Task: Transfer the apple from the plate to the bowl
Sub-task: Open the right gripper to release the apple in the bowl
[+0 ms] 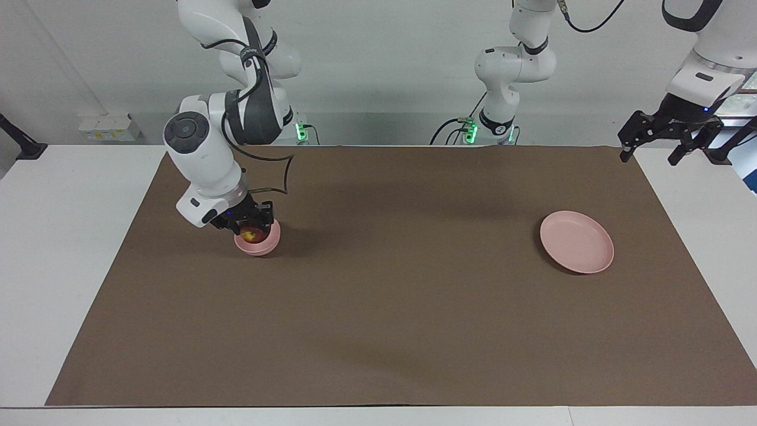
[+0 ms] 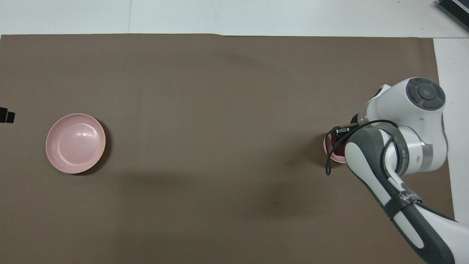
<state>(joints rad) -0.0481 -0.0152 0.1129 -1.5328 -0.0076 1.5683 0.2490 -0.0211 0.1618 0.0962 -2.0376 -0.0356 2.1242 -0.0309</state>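
The dark red apple (image 1: 253,235) with its yellowish patch sits low inside the small pink bowl (image 1: 260,245) at the right arm's end of the table. My right gripper (image 1: 251,228) is down at the bowl's rim and shut on the apple. In the overhead view my right arm covers most of the bowl (image 2: 331,149), and only a sliver of the apple (image 2: 339,146) shows. The flat pink plate (image 1: 576,241) lies bare at the left arm's end and also shows in the overhead view (image 2: 75,143). My left gripper (image 1: 650,152) is open and empty, raised over the table's edge near the plate.
A brown mat (image 1: 402,307) covers most of the white table (image 1: 65,248). My left arm's base (image 1: 494,127) stands at the table's edge between my two grippers.
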